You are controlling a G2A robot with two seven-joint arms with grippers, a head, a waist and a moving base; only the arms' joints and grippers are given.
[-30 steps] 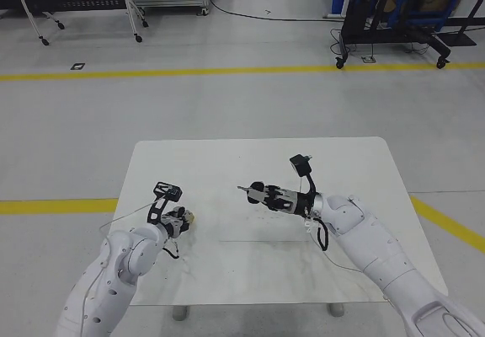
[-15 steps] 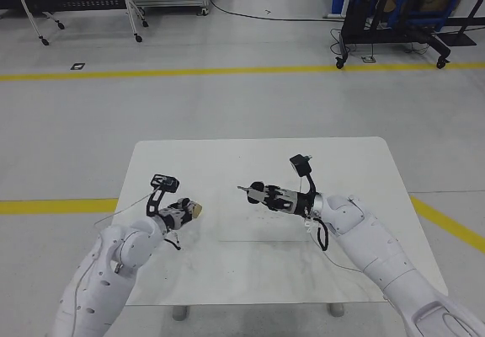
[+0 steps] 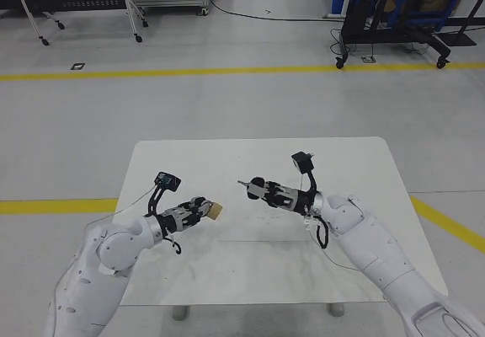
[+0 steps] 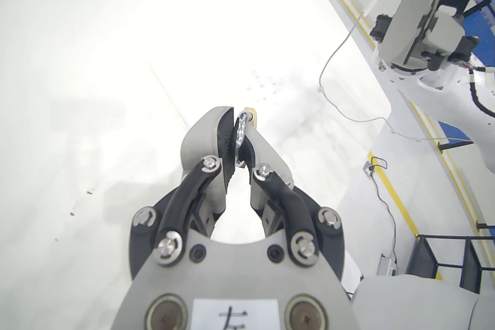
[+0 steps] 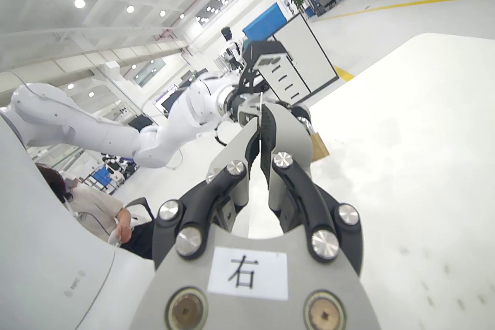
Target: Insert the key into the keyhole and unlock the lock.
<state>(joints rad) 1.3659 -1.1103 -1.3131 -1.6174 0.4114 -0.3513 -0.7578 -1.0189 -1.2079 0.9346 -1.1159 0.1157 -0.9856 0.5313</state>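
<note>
Here, in the top view, the left arm is seen coming in from the near left corner of the white table [image 3: 343,160], with the forearm stretched toward the middle and the wrist turned so that the left gripper [image 3: 199,207] points across at the other arm. Its fingers are pressed together on the lock [image 3: 215,212], a small brass padlock. The brass body sticks out just beyond the fingertips, on the side facing the right arm. In the left wrist view a silver metal part of the lock is seen pinched between the two dark ribbed pads [image 4: 228,138], and only a small corner of brass is visible past them. The right arm is laid out from the near right side of the table, the forearm going diagonally toward the centre, and the right gripper [image 3: 258,189] is pointed at the left one. Its fingers are closed flat on the key [image 3: 242,184], which shows as a thin grey blade past the fingertips, aimed toward the lock. The key tip and the lock are near each other but apart, with a bare strip of table between them. Both grippers are held over the middle part of the table, roughly facing each other.
</note>
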